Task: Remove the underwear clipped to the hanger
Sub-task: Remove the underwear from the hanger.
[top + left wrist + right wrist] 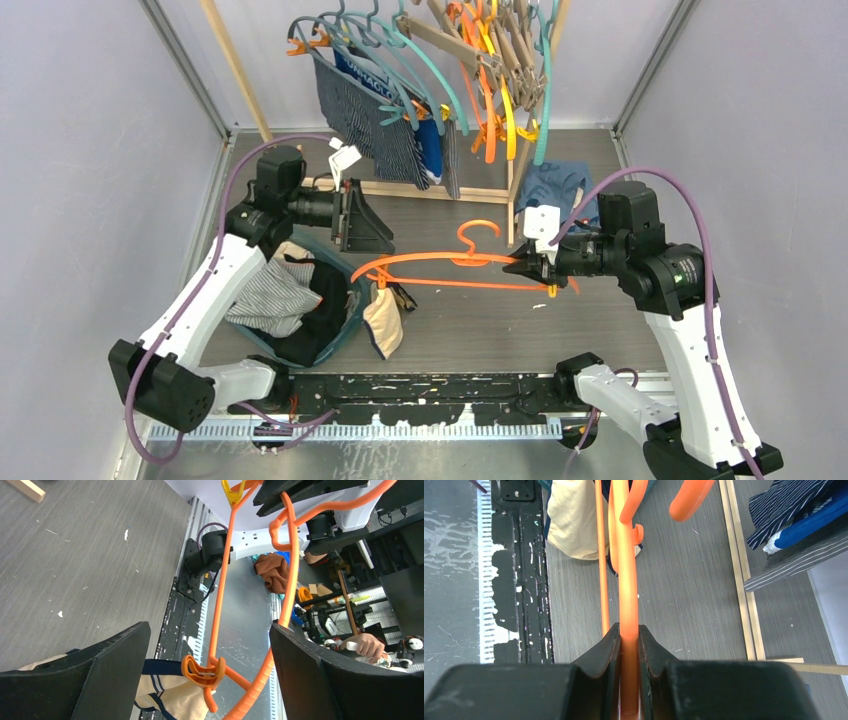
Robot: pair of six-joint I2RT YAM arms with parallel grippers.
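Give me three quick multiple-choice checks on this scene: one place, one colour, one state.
1. The beige underwear lies: A) on the rack B) at the clip of the held hanger C) in the bin.
2. Hanger in the right claw: A) teal B) orange C) yellow.
3. The left claw: A) open B) shut on the clip C) shut on fabric.
B, fabric meets the clip in the left wrist view; B, orange bar between shut jaws; A, fingers stand wide apart.

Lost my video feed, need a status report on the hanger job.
Left gripper open, facing the clip. Right gripper shut on the orange hanger. Beige underwear hangs from that clip. Nothing blocking it.
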